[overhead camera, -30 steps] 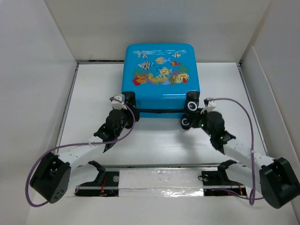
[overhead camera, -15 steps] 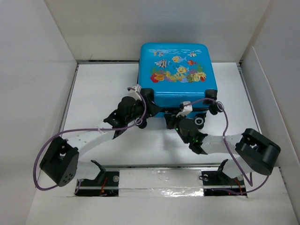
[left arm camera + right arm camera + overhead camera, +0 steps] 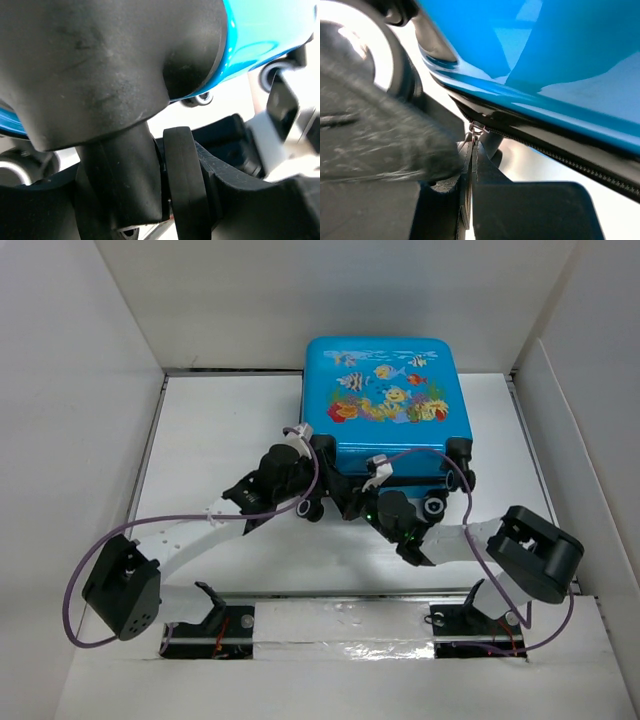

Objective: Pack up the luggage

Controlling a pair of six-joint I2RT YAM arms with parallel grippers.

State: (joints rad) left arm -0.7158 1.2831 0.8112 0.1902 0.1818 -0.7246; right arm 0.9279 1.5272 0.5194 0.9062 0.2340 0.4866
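**Fish-print case just right of centre on the table, both arms at its near edge**

The luggage (image 3: 385,420) is a small bright-blue hard-shell suitcase. Its glossy lid is printed with colourful fish and coral, and its corners are rounded. From overhead I see it lying flat and closed, right of centre on the smooth white table (image 3: 220,430), with its far edge close to the white back wall (image 3: 350,300).

The left gripper (image 3: 312,475) sits at the case's near-left corner. Its own camera is too close to help much. A matte black rounded housing (image 3: 115,65) with fine scuffs fills most of the frame, a black gripper finger stands edge-on below it, and a curve of shiny blue shell shows at the top right. I cannot pick the other finger out of all that dark plastic, so I cannot tell whether the two are clamped on anything or loose.

The right gripper (image 3: 352,502) reaches in at the left end of the near edge. In its wrist view the two dark fingers (image 3: 440,160) are pressed tight together and pinch a small silvery zip tab (image 3: 476,129). The tab hangs from the black zip band (image 3: 580,170), whose fine teeth run along under the blue shell. At the upper left a bright ring with a dark centre (image 3: 360,45) is too blurred to identify.
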